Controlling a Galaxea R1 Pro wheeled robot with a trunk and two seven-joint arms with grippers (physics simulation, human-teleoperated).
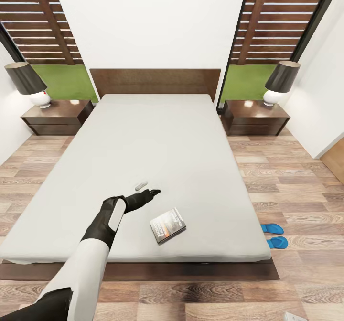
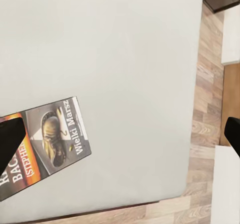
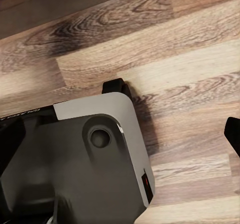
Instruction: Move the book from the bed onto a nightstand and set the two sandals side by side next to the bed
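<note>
Head view looks down the length of the bed (image 1: 157, 149), its pale mattress running toward the dark headboard at 12 o'clock. The left arm reaches over the mattress and the left gripper (image 1: 152, 193) hovers above it, with the book (image 1: 167, 225) lying flat at about 5 o'clock from the fingertips, near the foot edge and apart from the gripper. In the left wrist view the book's cover (image 2: 47, 141) sits partly behind one dark finger (image 2: 9, 141) while the other finger (image 2: 233, 134) stands far off, so the jaws are spread wide and empty. Two blue sandals (image 1: 274, 235) lie close together on the plank floor (image 1: 296, 187) at 3 o'clock from the book, just beside the bed's corner. A nightstand (image 1: 57, 116) stands at 10 o'clock and another nightstand (image 1: 256, 116) at 2 o'clock, each carrying a lamp (image 1: 282, 83). The right wrist view shows the right gripper's fingers (image 3: 11, 144) set wide apart above the robot's grey base (image 3: 85, 159).
</note>
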